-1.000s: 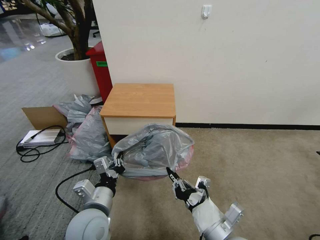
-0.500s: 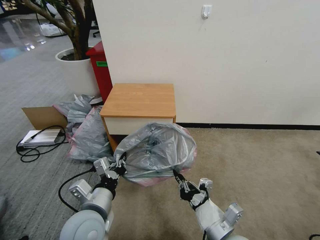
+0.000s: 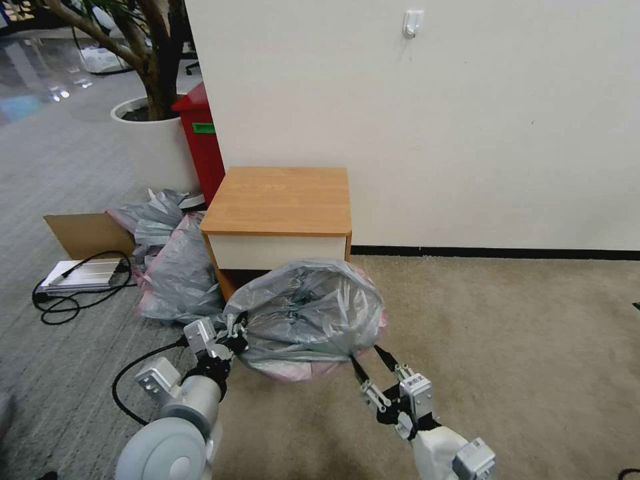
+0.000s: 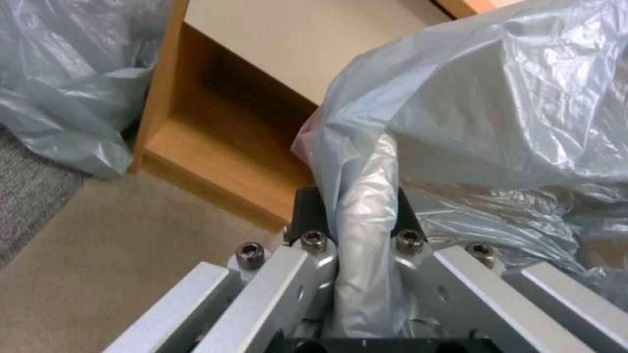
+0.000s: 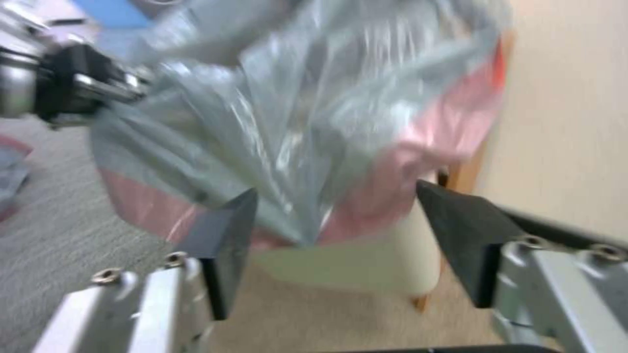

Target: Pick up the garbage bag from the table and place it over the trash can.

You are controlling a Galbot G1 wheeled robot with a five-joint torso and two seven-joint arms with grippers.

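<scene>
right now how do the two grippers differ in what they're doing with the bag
The left gripper is shut on a bunched fold of the garbage bag, at the bag's left side; the right gripper is open, its fingers apart with nothing pinched between them. The left one touches the plastic, while the right one sits just clear of the bag's near right edge. Both sit low, close to the bag, which is draped over the trash can.

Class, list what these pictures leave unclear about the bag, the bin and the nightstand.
- Trash can: in the head view the garbage bag covers it; the right wrist view shows a blurred cream wall.
- Whether the bag's rim sits round the can's rim: hidden.
- Table: the bag hides its lower shelf in the head view.
</scene>
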